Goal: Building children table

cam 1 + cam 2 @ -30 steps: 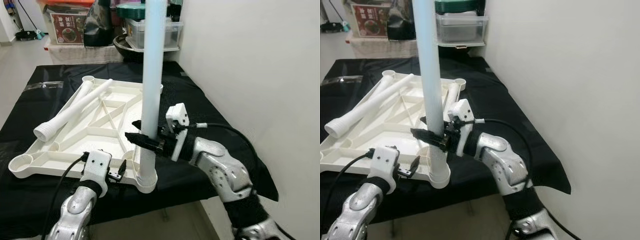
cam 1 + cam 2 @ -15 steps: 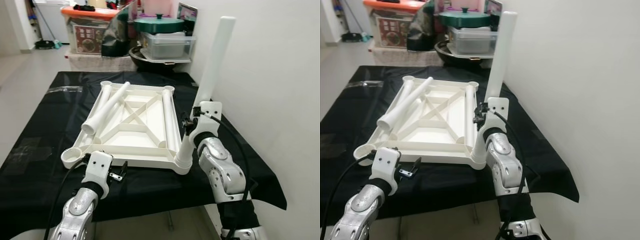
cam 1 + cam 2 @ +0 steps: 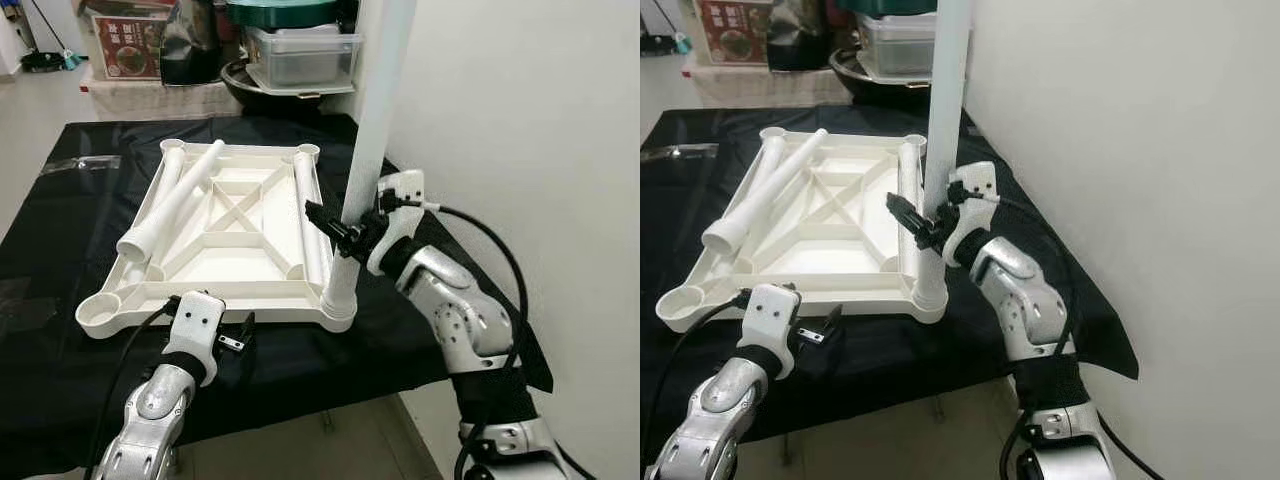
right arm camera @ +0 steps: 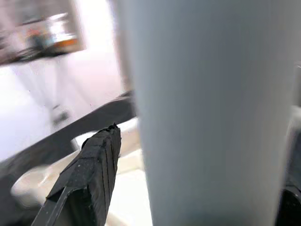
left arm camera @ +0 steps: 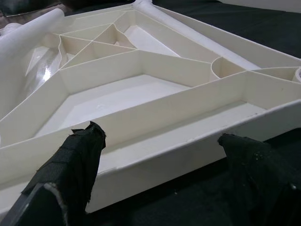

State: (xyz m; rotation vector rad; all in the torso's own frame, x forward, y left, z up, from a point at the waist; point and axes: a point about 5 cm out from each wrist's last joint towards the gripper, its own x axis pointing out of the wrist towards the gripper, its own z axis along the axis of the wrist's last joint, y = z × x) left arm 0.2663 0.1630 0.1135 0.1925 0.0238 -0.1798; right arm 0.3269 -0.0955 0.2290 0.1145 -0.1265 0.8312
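The white table top (image 3: 240, 292) lies upside down on the black cloth. A long white table leg (image 3: 375, 100) stands in its near right corner socket (image 3: 338, 305), leaning slightly right. My right gripper (image 3: 345, 232) is open around the leg a little above the socket. In the right wrist view the leg (image 4: 211, 94) sits close against one black finger (image 4: 94, 165). My left gripper (image 3: 235, 340) is open, just in front of the top's near rim (image 5: 188, 146), touching nothing. Loose legs (image 3: 170, 205) lie on the top at the left, and another leg (image 3: 310, 215) lies along its right side.
The black cloth (image 3: 60, 250) covers the work table, whose front edge is near my arms. A white wall (image 3: 520, 120) runs close along the right. Behind the table stand a clear storage box (image 3: 300, 60), a dark pot (image 3: 240, 85) and a printed box (image 3: 130, 45).
The head view has swung about between frames. The leg stays in the near right socket with my right gripper around it, leaning less than half a second ago. My left gripper stays by the front rim.
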